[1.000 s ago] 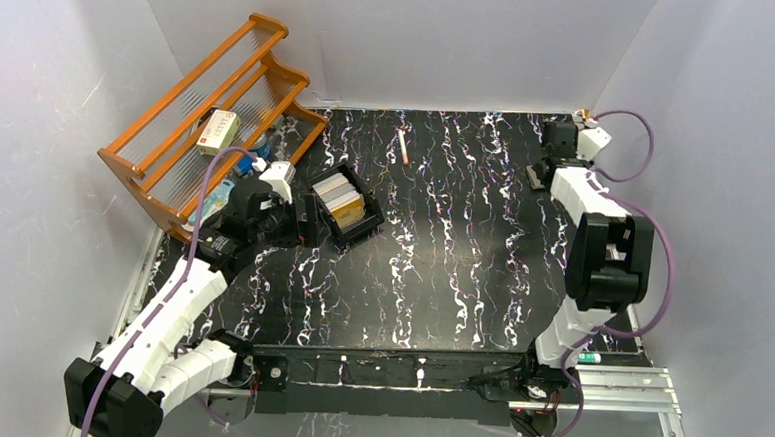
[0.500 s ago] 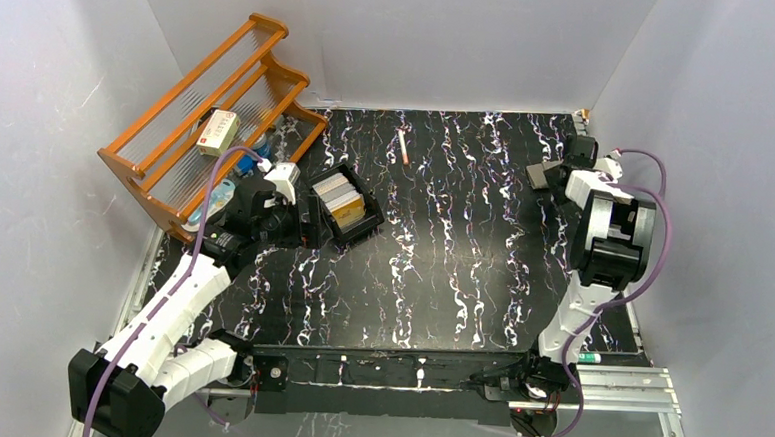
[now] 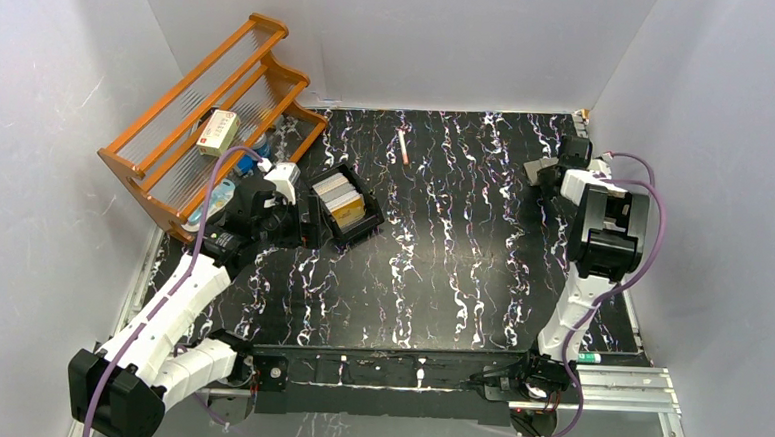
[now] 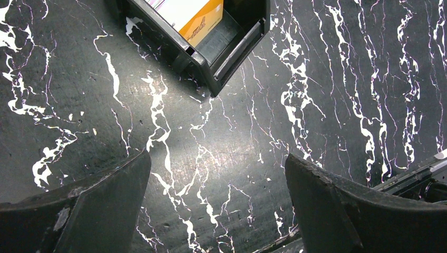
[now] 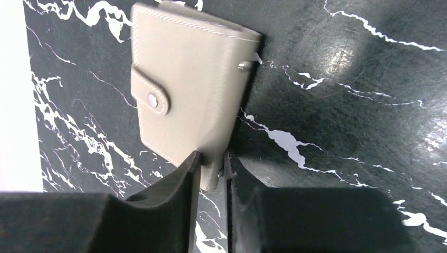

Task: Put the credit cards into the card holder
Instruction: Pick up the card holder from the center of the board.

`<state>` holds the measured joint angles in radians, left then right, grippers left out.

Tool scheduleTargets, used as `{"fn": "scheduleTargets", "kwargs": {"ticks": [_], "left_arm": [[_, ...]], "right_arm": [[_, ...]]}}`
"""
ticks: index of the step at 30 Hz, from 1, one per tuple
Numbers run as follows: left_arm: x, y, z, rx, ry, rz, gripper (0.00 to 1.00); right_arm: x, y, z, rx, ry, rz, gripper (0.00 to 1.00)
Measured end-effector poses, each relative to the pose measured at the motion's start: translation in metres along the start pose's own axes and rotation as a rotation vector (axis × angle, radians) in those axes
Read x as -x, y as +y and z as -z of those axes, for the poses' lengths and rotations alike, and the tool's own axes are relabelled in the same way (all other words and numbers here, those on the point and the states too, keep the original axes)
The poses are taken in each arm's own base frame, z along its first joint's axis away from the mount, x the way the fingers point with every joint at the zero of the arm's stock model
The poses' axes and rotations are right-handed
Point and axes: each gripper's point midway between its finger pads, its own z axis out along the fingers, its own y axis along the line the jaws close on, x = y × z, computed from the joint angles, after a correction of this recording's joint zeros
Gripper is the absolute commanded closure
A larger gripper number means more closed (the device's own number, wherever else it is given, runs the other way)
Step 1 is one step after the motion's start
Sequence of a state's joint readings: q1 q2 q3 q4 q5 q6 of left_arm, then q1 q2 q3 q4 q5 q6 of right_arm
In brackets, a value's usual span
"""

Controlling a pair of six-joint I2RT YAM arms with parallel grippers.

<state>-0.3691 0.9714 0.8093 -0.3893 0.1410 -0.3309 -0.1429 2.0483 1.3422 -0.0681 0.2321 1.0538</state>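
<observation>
The card holder [image 5: 184, 89] is a closed grey-brown wallet with a snap tab, lying at the table's far right [image 3: 536, 170]. My right gripper [image 5: 211, 159] is shut on its near corner, one finger on each side of the edge. The credit cards [image 3: 342, 197] stand stacked in a black tray [image 3: 366, 227] at the left; in the left wrist view a white and orange card [image 4: 192, 13] shows at the top. My left gripper [image 4: 219, 163] hangs open just left of the tray [image 4: 232, 52], with nothing between its fingers.
An orange wooden rack [image 3: 209, 109] stands at the back left with a cream box [image 3: 218, 132] on it and a blue bottle [image 3: 218, 196] beneath. A thin orange stick [image 3: 403, 146] lies near the back wall. White walls close in on three sides.
My right arm has come down in the far right corner onto the card holder, and its jaws have narrowed onto the holder's corner. The left arm has barely moved.
</observation>
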Motion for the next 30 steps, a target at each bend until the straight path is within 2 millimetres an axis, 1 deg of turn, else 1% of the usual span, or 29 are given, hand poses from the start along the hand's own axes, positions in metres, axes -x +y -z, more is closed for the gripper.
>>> {"fn": "scheduleTargets", "kwargs": {"ticks": [4,5,8,11,13,17,18,21,23,24,27,28,30], "left_arm": [[0.000,0.000,0.000,0.000,-0.001,-0.004,0.02],[0.000,0.000,0.000,-0.001,-0.002,-0.006,0.01],[0.001,0.000,0.001,-0.001,-0.006,-0.008,0.01],[0.002,0.000,0.002,0.001,-0.011,-0.010,0.01],[0.002,0.000,0.003,0.001,-0.013,-0.013,0.01],[0.002,0.000,0.003,0.000,-0.015,-0.023,0.02],[0.002,0.000,0.003,0.000,-0.015,-0.024,0.02],[0.002,0.000,0.003,-0.002,-0.013,-0.027,0.04],[0.002,0.000,0.003,-0.004,-0.011,-0.027,0.05],[0.001,0.000,0.003,-0.007,-0.008,-0.027,0.07],[-0.002,-0.003,0.002,-0.024,0.006,-0.023,0.18],[-0.003,-0.006,0.003,-0.038,0.015,-0.019,0.22],[-0.006,-0.013,0.003,-0.071,0.040,-0.003,0.30]], "right_arm": [[0.000,0.000,0.000,0.002,-0.002,0.001,0.98],[0.000,0.000,0.000,0.005,-0.003,0.007,1.00],[0.000,-0.002,0.003,0.011,-0.005,0.034,1.00],[-0.002,-0.009,0.016,0.014,0.003,0.084,1.00],[-0.006,-0.012,0.029,0.022,0.029,0.137,1.00],[-0.020,-0.015,0.055,0.049,0.089,0.254,1.00],[-0.027,-0.018,0.065,0.058,0.112,0.284,1.00],[-0.061,-0.032,0.097,0.084,0.198,0.371,1.00],[-0.089,-0.042,0.121,0.104,0.257,0.441,1.00],[-0.108,-0.046,0.135,0.116,0.297,0.490,1.00],[-0.151,-0.049,0.168,0.169,0.386,0.602,1.00],[-0.163,-0.051,0.178,0.187,0.411,0.631,1.00],[-0.187,-0.060,0.203,0.232,0.459,0.697,1.00]]}}
